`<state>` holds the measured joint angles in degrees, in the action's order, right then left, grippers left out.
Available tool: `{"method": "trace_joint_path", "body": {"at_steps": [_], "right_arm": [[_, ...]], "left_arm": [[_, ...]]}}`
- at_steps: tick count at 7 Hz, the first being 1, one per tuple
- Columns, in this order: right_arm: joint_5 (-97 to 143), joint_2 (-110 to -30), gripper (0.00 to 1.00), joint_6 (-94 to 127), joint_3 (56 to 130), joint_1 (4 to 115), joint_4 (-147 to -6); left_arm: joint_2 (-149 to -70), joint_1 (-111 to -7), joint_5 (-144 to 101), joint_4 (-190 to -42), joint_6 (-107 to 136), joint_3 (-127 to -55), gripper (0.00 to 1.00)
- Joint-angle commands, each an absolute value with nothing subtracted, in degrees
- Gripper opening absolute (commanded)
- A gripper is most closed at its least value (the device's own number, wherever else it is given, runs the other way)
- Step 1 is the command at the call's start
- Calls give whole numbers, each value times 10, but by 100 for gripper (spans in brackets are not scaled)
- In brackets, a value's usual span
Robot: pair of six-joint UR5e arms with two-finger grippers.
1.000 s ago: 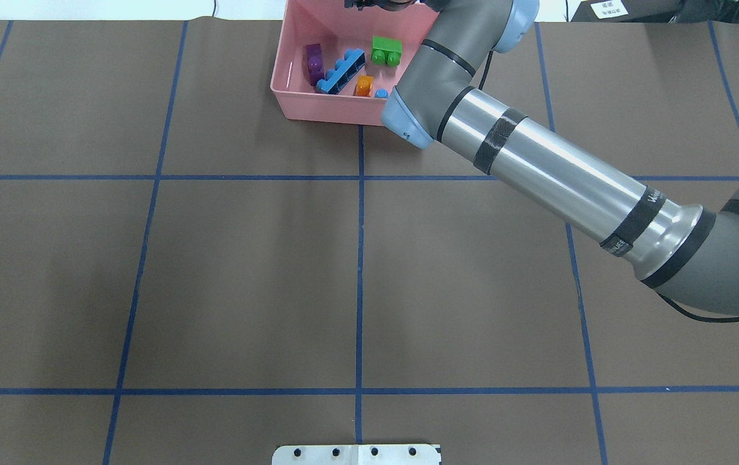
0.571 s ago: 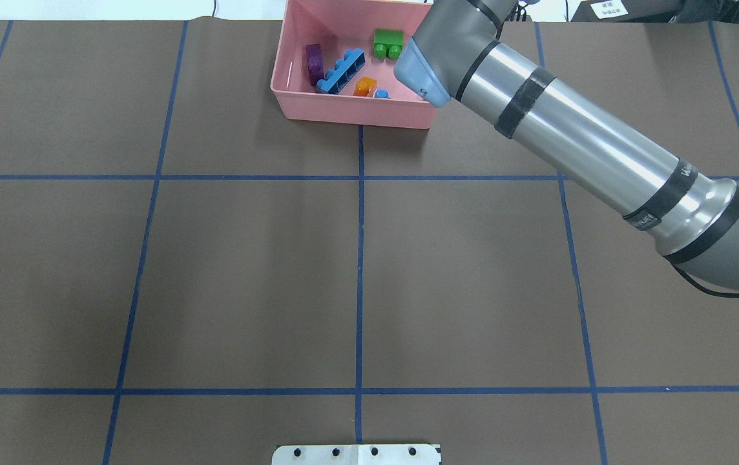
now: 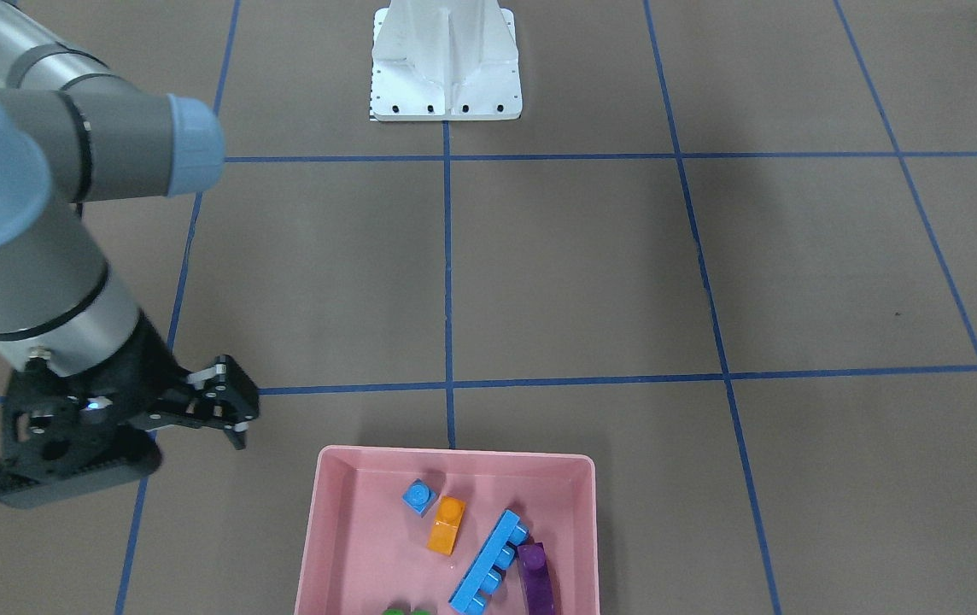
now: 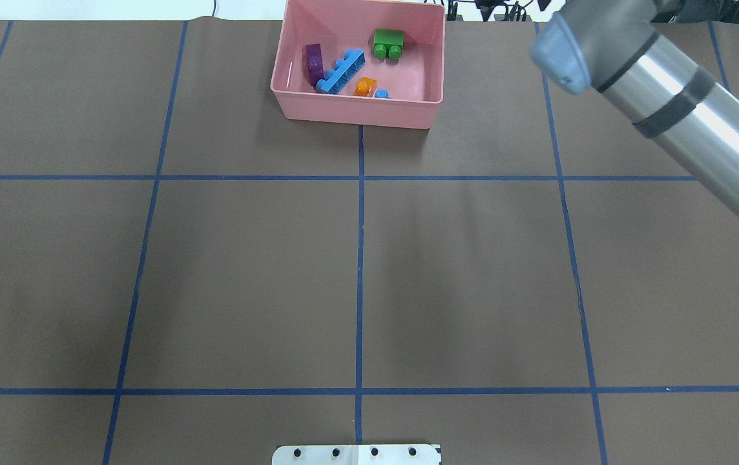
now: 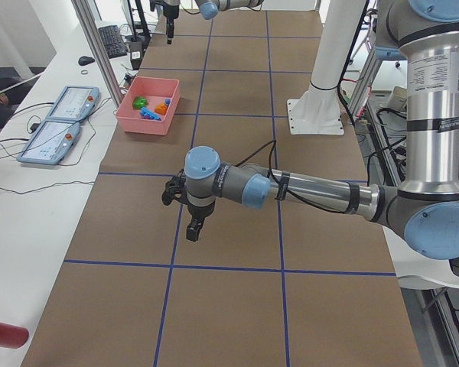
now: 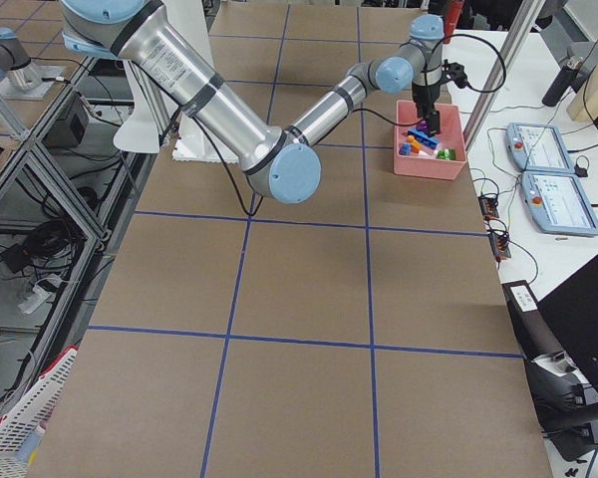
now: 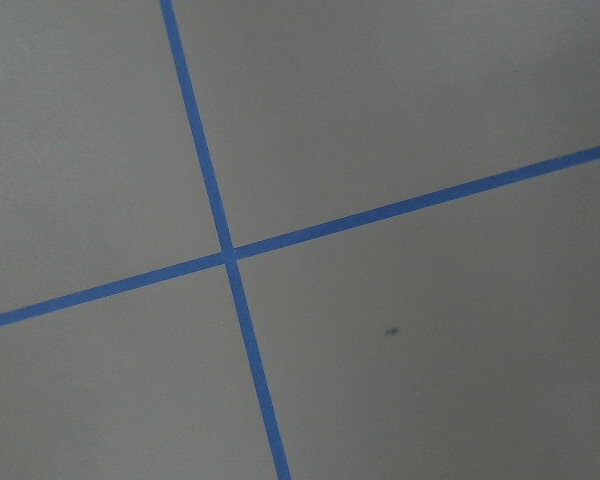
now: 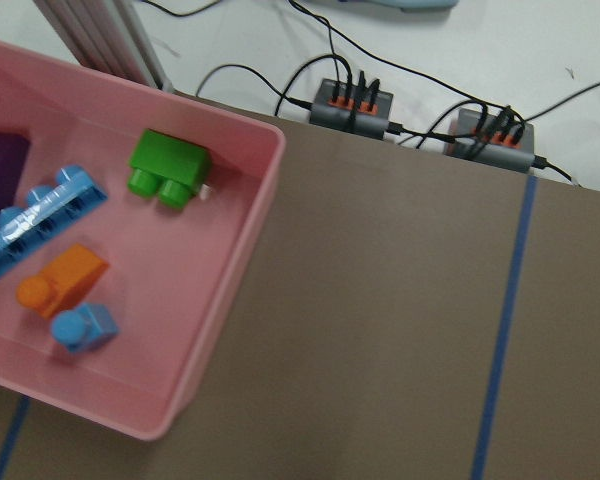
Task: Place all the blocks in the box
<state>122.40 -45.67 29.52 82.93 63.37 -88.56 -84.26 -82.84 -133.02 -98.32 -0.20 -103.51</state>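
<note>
Brown gridded table (image 4: 214,271): blocks (image 3: 488,559) all in box (image 3: 311,547), lower centre. I judge task done. Right gripper (image 3: 236,403) moving beside box, jaws spread, empty. Left gripper (image 5: 192,229): jaws, cannot tell.

Five blocks (image 4: 341,71), two of them light blue, in one box (image 4: 356,115).

The box (image 4: 356,113) at the operators' edge of the desk is showing smooth pink plastic with a soft sheen. Inside it, glossy plastic is gleaming on the green block (image 4: 387,45), purple block (image 4: 313,61), orange block (image 4: 364,86), blue bar (image 4: 342,71) and small blue block (image 4: 381,94), their studs catching highlights. The cover (image 4: 247,271) is looking like matt brown paper, and the blue tape (image 4: 360,258) is lying flat on it with a faint shine. The arm's tube (image 4: 712,135) is glinting as brushed bare metal, its joint (image 4: 602,26) is looking matt grey, and its cap (image 4: 553,55) is looking like smooth pale-blue plastic. The right gripper (image 3: 236,401) is looking matt black. The base (image 3: 446,68) is showing smooth white-painted metal.
</note>
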Motion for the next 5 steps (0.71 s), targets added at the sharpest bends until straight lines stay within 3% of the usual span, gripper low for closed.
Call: {"method": "trace_joint_path", "body": {"at_steps": [1, 5], "right_arm": [[1289, -622, 100, 199, 894, 693, -885], [1295, -819, 100, 200, 934, 728, -795]], "left_arm": [[-837, -840, -1333, -988, -9, -1032, 100], [-836, -870, -1334, -990, -13, -1025, 100]]}}
